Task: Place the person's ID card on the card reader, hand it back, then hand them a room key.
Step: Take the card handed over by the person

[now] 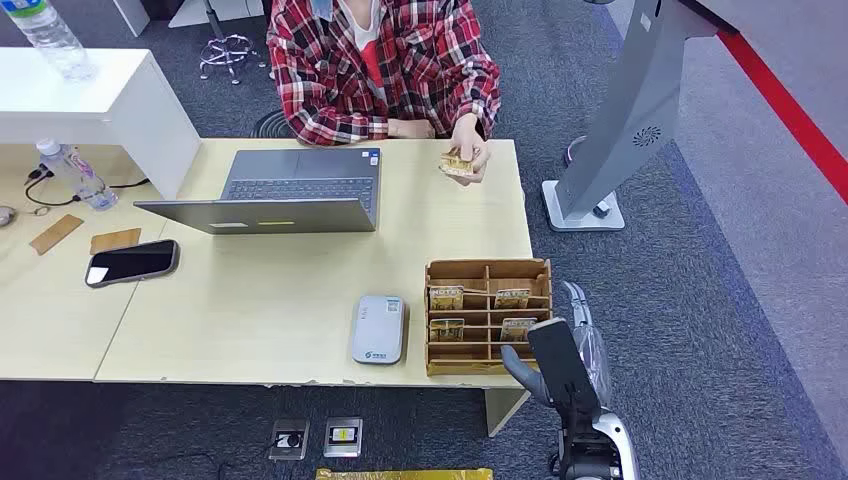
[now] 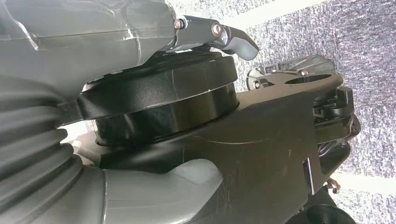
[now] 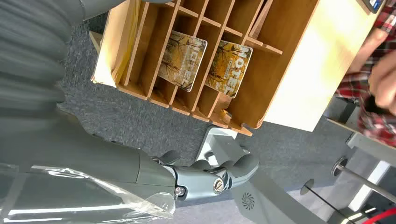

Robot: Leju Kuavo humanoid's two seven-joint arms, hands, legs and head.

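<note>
Right hand (image 1: 570,345) just off the worktop (image 1: 300,290) edge beside the wooden key rack (image 1: 488,315), fingers (image 3: 224,171) loosely apart, holding nothing. Left hand (image 2: 140,42) pressed close to dark body parts, fingers mostly hidden, state unreadable. Room key (image 1: 458,164) pinched in person's hand (image 1: 470,150) across the worktop, print blurred. Card reader (image 1: 379,329) bare beside the rack.

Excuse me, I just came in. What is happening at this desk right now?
A person in a plaid shirt sits behind the desk and holds a card in one hand above the far edge. The robot's right hand hangs off the desk's near corner, beside the wooden card rack, and holds nothing. The grey card reader lies bare next to the rack. An open laptop faces the person.
</note>
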